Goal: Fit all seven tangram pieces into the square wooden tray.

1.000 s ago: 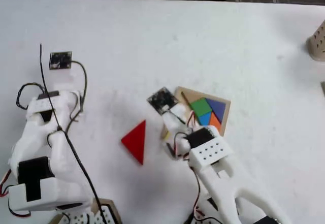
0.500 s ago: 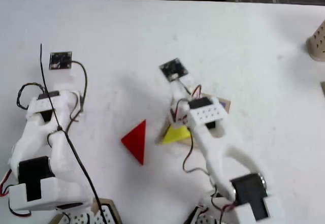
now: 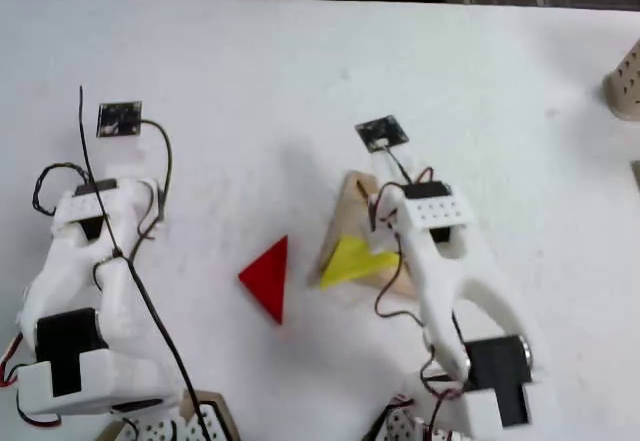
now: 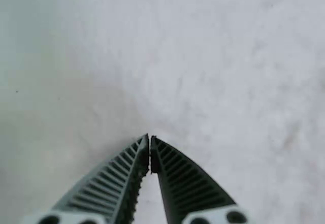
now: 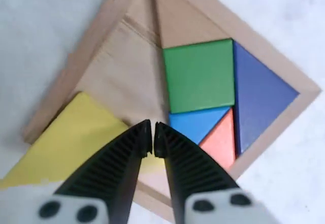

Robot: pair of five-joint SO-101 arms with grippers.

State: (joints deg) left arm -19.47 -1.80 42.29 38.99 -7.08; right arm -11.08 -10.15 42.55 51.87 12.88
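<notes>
The square wooden tray (image 5: 91, 56) (image 3: 350, 206) lies mid-table under my right arm. It holds a green square (image 5: 199, 75), a dark blue triangle (image 5: 259, 94), a light blue triangle (image 5: 195, 122) and an orange piece (image 5: 221, 142). A yellow triangle (image 5: 71, 142) (image 3: 350, 259) lies partly over the tray's rim at its near-left corner. My right gripper (image 5: 153, 137) hovers shut above the tray, just over the yellow triangle's edge, holding nothing. A red triangle (image 3: 268, 278) lies on the cloth left of the tray. My left gripper (image 4: 149, 155) is shut over bare cloth at the left.
A white cloth (image 3: 300, 71) covers the table. A tan perforated object (image 3: 625, 81) stands at the right edge. The small dark board (image 3: 120, 118) with a cable far left is my left gripper's camera. A wooden corner (image 3: 205, 411) shows at the near edge.
My right arm swung right and away over the tray, uncovering the yellow triangle, which now rests on the tray's left corner. The left arm and red triangle stayed put.
</notes>
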